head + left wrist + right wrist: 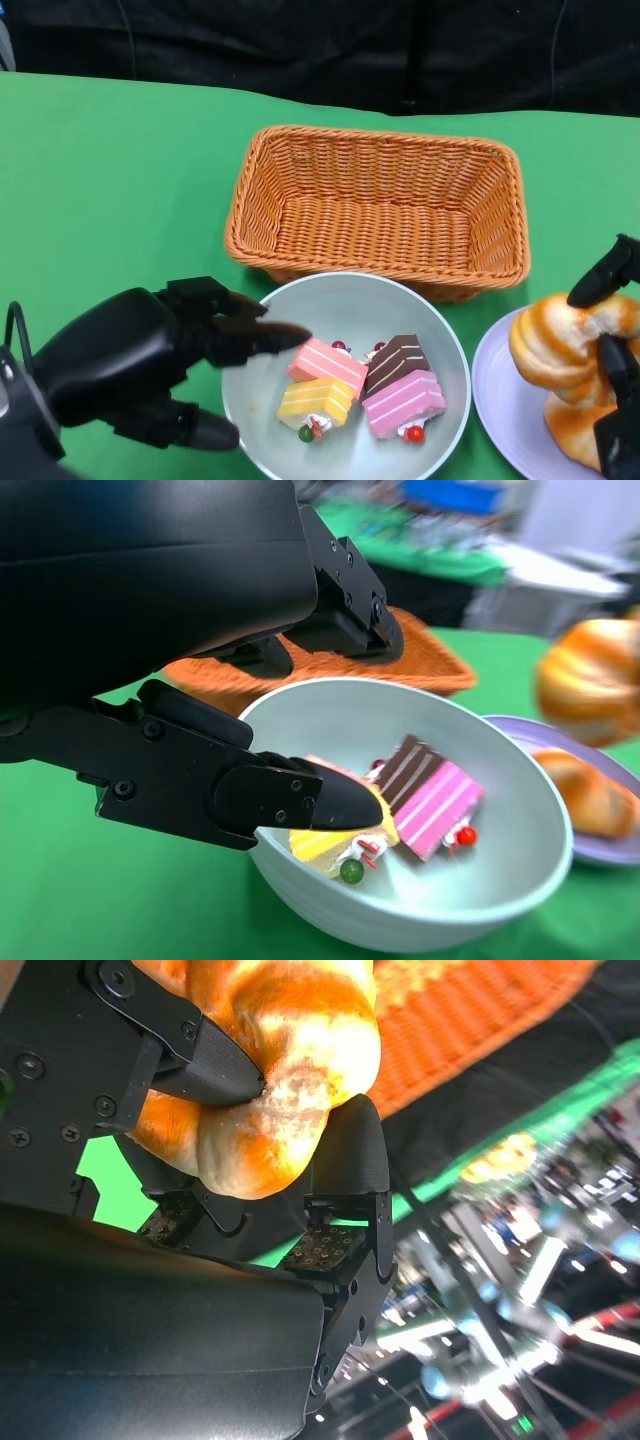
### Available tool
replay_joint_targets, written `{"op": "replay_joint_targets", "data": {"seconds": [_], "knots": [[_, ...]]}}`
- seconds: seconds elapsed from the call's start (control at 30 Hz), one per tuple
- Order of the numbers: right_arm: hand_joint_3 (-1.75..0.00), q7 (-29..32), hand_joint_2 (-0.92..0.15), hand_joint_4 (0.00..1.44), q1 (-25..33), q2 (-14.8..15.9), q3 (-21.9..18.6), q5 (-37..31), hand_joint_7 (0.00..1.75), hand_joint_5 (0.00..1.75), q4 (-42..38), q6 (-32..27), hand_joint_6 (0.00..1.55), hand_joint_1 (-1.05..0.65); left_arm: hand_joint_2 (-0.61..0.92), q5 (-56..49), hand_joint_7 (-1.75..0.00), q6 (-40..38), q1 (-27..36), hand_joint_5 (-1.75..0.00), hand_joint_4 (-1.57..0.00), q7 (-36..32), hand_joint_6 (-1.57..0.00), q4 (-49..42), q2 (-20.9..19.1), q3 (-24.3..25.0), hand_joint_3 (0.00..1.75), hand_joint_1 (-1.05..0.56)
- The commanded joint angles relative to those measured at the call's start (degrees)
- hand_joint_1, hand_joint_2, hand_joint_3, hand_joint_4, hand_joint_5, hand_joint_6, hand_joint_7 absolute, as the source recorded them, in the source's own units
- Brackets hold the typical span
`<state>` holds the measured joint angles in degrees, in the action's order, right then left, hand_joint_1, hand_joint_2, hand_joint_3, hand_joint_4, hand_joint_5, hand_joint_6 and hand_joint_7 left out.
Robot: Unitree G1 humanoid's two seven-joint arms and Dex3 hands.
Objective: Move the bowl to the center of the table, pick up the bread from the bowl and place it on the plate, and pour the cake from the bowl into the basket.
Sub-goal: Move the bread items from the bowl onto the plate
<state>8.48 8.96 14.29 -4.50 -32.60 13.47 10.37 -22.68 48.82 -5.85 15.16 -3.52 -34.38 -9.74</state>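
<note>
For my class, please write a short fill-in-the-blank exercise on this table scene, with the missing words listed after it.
1. The pale grey round bowl holds four slices of ____.
2. The right hand grips a golden bread roll above the ____ plate.
3. Behind the bowl stands an orange woven ____.
4. The left hand hovers at the rim of the ____.

Missing words: cake; purple; basket; bowl

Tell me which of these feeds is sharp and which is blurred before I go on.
Head view: evenly lit and sharp on the pale grey-green round bowl and orange woven wicker basket. Right wrist view: the glazed golden bread roll is in focus, the background beyond it smeared and glary. Left wrist view: the left robot hand and bowl are crisp; the far background and the bread at the edge are soft.
</note>
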Motion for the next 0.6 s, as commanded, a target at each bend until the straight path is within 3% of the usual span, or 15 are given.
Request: {"op": "replay_joint_targets", "data": {"seconds": [0.03,0.2,0.27,0.33,0.4,0.5,0.6], "knots": [[-1.69,-1.69,-0.09,1.0,-0.5,1.12,0.17,-0.67,1.61,1.75,-0.26,-3.26,0.83,-0.08,0.92,-3.62,-0.09,7.75,-2.54,-0.8,-0.27,-3.0,-0.59,-4.06,-1.07,0.44,0.05,-0.55],[-1.58,-6.23,-0.15,0.97,-0.85,1.41,1.16,-1.34,1.51,1.75,0.58,-9.68,0.85,-0.05,0.85,-11.14,-0.1,14.69,-4.96,-0.76,-0.35,-4.67,-0.65,-6.79,-1.99,-0.03,0.0,-0.48],[-1.28,-8.88,-0.34,0.91,-1.08,1.06,1.32,-0.9,1.09,1.58,1.72,-13.89,0.86,-0.03,0.85,-14.47,-0.07,16.27,-5.74,-0.67,-0.39,-5.42,-0.68,-7.38,-2.17,-0.3,0.0,-0.43],[-1.18,-11.47,-0.4,0.89,-1.19,1.87,1.94,-1.44,0.92,1.51,2.76,-16.99,0.88,-0.03,0.85,-17.55,-0.05,17.29,-6.44,-0.61,-0.42,-6.14,-0.69,-7.55,-2.34,-0.55,0.0,-0.43],[-0.77,-15.55,-0.57,0.57,-1.19,3.94,3.13,-3.2,0.46,1.03,4.19,-20.3,0.63,-0.15,0.88,-21.32,-0.03,17.92,-7.34,-0.55,-0.45,-6.6,-0.67,-7.25,-2.77,-1.11,0.01,-0.41],[-0.24,-21.64,-0.87,0.29,-0.37,7.12,5.24,-7.02,0.09,0.54,7.63,-24.65,0.41,-0.35,0.89,-26.36,-0.02,18.35,-8.87,-0.52,-0.45,-7.28,-0.67,-6.96,-3.64,-2.44,0.01,-0.41],[-0.16,-23.6,-0.92,0.1,0.92,9.54,7.2,-11.94,0.01,0.4,10.43,-25.61,0.27,-0.55,0.89,-31.62,-0.04,19.32,-10.27,-0.61,-0.45,-11.09,-0.71,-8.08,-3.77,-3.63,0.0,-0.42]]}}
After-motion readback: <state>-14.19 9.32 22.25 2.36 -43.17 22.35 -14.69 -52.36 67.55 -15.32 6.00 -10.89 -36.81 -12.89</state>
